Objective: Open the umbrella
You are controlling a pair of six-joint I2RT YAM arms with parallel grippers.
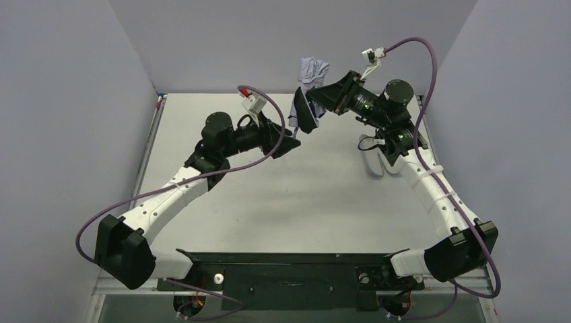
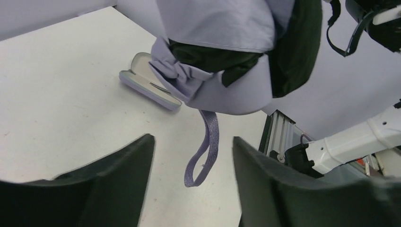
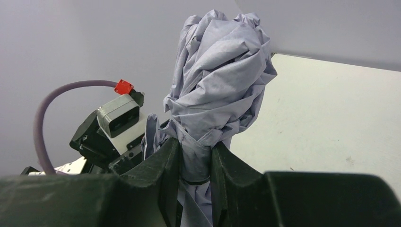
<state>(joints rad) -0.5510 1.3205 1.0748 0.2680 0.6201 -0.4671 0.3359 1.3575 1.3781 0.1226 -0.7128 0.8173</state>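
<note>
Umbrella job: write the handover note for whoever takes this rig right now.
Right gripper: shut on the bunched fabric of the umbrella, holding it above the table.
Left gripper: open and empty, just below the umbrella; the loop strap hangs in front of its fingers.
Case: lies on the table to the right of the umbrella.
Done: umbrella off the table and gripped.
Left: canopy not yet open; the left gripper probably needs to take the strap end and pull.
</note>
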